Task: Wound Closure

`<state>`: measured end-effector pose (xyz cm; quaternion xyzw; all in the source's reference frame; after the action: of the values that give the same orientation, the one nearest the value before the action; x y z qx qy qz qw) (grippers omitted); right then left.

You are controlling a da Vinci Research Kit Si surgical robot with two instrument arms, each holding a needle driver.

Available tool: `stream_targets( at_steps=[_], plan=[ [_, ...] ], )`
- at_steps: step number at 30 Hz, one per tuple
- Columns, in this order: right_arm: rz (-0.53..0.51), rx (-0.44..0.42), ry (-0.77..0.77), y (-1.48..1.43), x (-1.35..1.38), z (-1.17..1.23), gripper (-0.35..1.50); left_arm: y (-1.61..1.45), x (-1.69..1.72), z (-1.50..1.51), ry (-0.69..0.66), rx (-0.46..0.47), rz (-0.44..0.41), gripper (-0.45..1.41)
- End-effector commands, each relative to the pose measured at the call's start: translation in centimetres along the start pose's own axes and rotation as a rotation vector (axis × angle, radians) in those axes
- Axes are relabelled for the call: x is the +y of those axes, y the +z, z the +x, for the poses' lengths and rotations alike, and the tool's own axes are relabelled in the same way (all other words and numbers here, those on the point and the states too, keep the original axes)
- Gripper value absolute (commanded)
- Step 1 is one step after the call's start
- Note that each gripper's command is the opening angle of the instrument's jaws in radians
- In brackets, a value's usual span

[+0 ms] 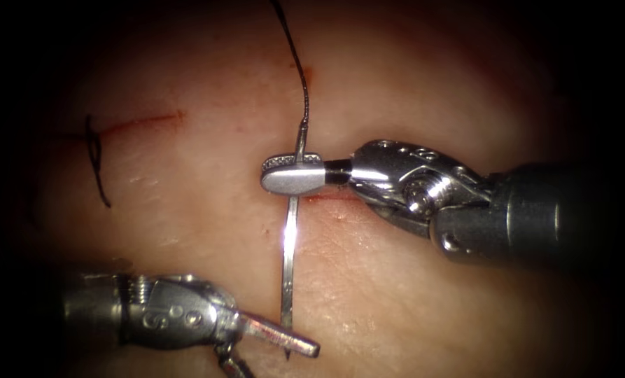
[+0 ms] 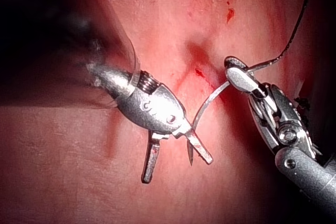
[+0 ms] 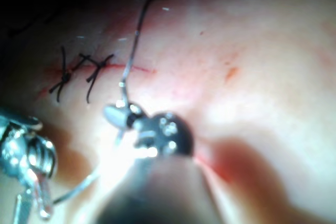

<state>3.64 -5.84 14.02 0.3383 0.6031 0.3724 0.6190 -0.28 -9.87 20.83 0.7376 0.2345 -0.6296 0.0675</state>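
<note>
Steel needle [image 1: 289, 259] clamped near its tail in right hand [image 1: 292, 173]; left hand [image 1: 274, 346] apart.

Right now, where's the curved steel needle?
In the endoscope view the curved steel needle stands mid-frame over the pale tissue, its thread end clamped by the right tool at the red cut line, its tip beside the left tool's open jaws.

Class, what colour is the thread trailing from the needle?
Black thread, clearest in the endoscope view.

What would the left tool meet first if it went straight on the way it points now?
Probably the needle, near its tip: the left tool, open, points at it. Depth is unclear. The right tool holds the needle's thread end.
</note>
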Motion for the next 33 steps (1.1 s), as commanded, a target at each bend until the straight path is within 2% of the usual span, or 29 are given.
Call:
stream_targets(
  at_steps=[1,5,9,15,18,23,29,33],
  plan=[
    [-0.017,0.010,-0.086,-0.02,0.06,0.01,-0.35,0.03,0.01,-0.06,-0.036,-0.004,0.042,1.25],
    [-0.056,0.020,-0.286,-0.17,0.11,0.14,-0.35,-0.01,0.04,-0.05,-0.081,-0.010,0.063,1.26],
    [-0.065,0.017,-0.458,-0.32,0.18,0.24,-0.35,-0.03,0.06,-0.05,-0.223,-0.039,0.099,1.20],
    [-0.079,0.010,-0.644,-0.48,0.23,0.39,-0.35,-0.11,-0.02,-0.09,-0.260,-0.113,0.180,0.88],
    [-0.096,0.010,-0.731,-0.52,0.24,0.49,-0.35,-0.18,-0.12,-0.15,-0.270,-0.179,0.263,0.58],
    [-0.132,0.005,-0.880,-0.54,0.24,0.62,-0.35,-0.34,-0.31,-0.31,-0.354,-0.250,0.409,0.32],
    [-0.178,-0.011,-1.084,-0.52,0.27,0.64,-0.35,-0.44,-0.42,-0.49,-0.414,-0.276,0.538,0.14],
    [-0.221,-0.026,-1.199,-0.53,0.30,0.67,-0.35,-0.45,-0.43,-0.57,-0.420,-0.298,0.591,0.06]
  ],
)
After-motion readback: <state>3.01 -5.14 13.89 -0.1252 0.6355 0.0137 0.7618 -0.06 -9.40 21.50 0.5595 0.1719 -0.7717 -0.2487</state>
